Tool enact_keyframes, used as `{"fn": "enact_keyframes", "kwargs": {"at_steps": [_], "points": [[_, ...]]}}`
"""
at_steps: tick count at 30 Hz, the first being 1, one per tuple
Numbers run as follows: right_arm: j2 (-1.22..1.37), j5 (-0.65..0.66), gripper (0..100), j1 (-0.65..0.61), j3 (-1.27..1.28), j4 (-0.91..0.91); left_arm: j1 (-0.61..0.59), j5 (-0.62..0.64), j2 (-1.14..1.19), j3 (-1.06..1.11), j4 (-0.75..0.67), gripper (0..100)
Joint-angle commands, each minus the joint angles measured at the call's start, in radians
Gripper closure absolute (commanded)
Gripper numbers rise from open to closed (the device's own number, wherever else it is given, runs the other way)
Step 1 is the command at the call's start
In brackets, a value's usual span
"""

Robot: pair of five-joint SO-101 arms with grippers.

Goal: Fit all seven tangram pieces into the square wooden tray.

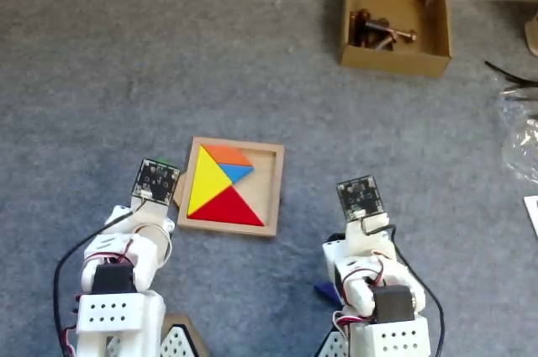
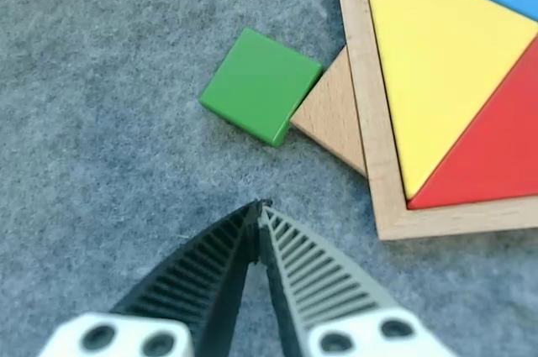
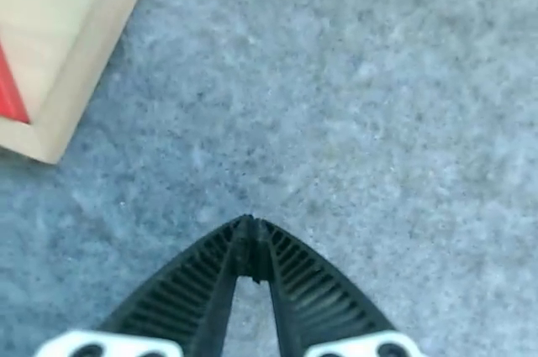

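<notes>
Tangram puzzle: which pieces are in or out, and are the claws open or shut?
tray: partly filled
wooden triangle: out, against the tray's outer edge
green square: out, touching the wooden triangle
left claw: shut, empty
right claw: shut, empty

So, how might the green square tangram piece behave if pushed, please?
The flat green square piece probably stays rigid and won't roll. On the grey carpet it likely drags rather than glides, nudging the plain wooden triangle abutting it.
</notes>
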Motion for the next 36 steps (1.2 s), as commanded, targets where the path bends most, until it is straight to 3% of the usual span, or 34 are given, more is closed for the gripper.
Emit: {"fn": "enact_keyframes", "kwargs": {"at_steps": [1, 36], "points": [[-0.015, -0.011, 99.2, -0.007, 0.067, -0.028, 0.012, -0.008, -0.015, 0.022, 0.003, 99], [-0.010, -0.009, 99.2, -0.007, 0.134, -0.021, 0.012, -0.008, -0.015, 0.022, 0.003, 99]]}}
